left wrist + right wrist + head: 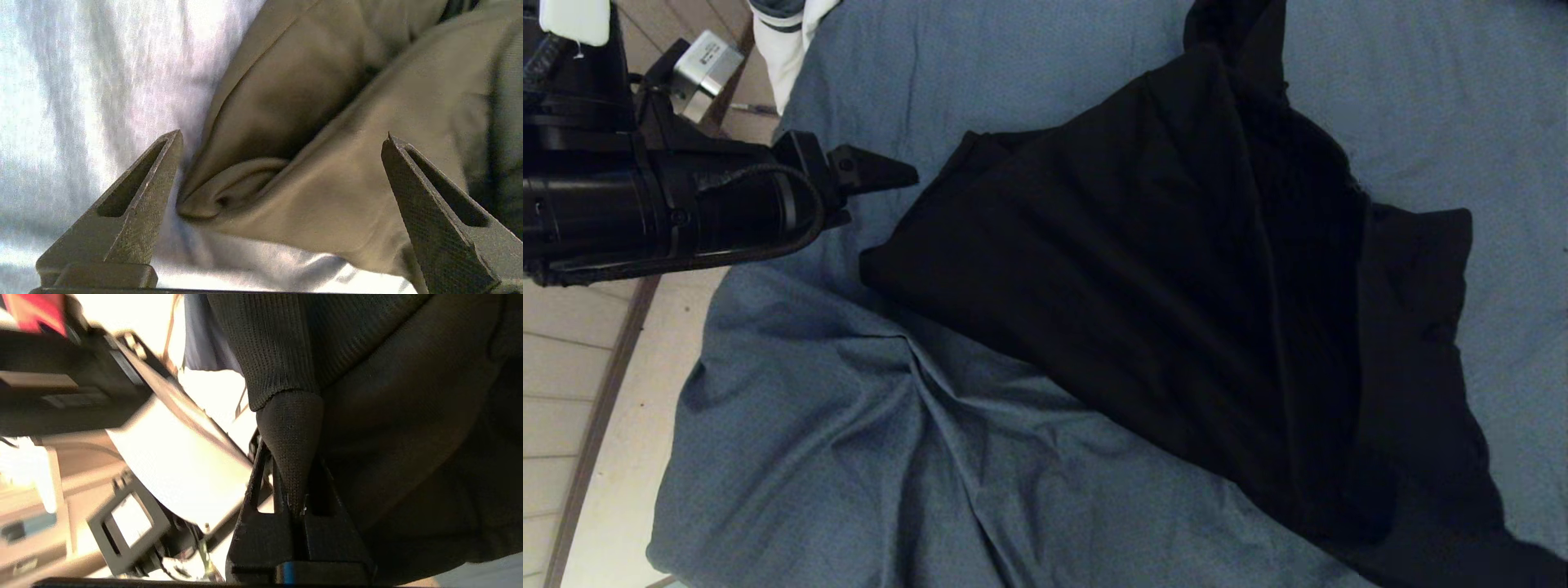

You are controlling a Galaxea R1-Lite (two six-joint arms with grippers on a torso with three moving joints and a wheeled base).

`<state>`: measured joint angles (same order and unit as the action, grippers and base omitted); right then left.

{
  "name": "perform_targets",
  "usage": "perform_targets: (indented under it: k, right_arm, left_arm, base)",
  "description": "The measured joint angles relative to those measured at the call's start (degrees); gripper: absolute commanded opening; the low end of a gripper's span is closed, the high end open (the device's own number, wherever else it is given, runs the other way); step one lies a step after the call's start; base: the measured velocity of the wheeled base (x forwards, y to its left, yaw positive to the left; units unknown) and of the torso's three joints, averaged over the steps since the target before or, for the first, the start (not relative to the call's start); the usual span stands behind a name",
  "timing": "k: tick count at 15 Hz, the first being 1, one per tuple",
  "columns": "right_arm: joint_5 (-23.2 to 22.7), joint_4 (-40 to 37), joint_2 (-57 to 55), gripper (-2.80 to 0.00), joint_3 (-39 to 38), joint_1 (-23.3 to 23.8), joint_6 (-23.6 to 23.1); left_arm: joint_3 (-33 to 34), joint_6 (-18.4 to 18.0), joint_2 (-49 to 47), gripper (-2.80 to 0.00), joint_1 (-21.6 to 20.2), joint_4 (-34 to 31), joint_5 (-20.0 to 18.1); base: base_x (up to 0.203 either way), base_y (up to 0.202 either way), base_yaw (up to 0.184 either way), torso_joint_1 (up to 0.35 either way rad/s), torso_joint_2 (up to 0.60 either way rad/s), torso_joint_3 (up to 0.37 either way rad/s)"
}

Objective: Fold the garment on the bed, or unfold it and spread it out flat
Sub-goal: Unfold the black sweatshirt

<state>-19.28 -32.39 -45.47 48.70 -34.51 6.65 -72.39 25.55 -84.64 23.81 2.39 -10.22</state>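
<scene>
Left hand [282, 143] spread wide beside hoodie [1160, 286] corner; right hand [291, 416] clenched on hem; pinch corner, then pull taut.

No readable text, label or number anywhere

The small silver block [707, 67] mounted beside the left arm in the head view carries a pale sticker with dark marks, but they are too small to make out; the white tag [575, 20] above it is blank, and the garment [1160, 286] and the bed [866, 457] bear no print, brand or sign in any of the three views
</scene>
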Motion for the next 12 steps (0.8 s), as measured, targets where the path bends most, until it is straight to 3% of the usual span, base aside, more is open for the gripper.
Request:
perform_targets:
  k: [4, 5, 12]
  right_arm:
    - [-0.11, 0.95, 0.61, -2.8, -6.22, -0.24, -1.2]
    - [0.02, 0.95, 0.95, 0.0, -7.27, -0.29, -1.31]
    - [0.19, -2.72, 3.99, 0.0, -11.34, -2.83, -4.13]
  left_arm:
    - [2.19, -0.04, 0.39, 0.0, 0.04, 0.14, 0.01]
    - [2.3, -0.04, 0.33, 0.0, 0.02, 0.14, 0.0]
    - [2.11, -0.15, -1.01, 0.0, 0.0, 0.19, 0.0]
  base:
    - [0.0, 0.0, 0.0, 0.0, 0.0, 0.0]
    - [0.0, 0.0, 0.0, 0.0, 0.0, 0.0]
    - [0.0, 0.0, 0.0, 0.0, 0.0, 0.0]
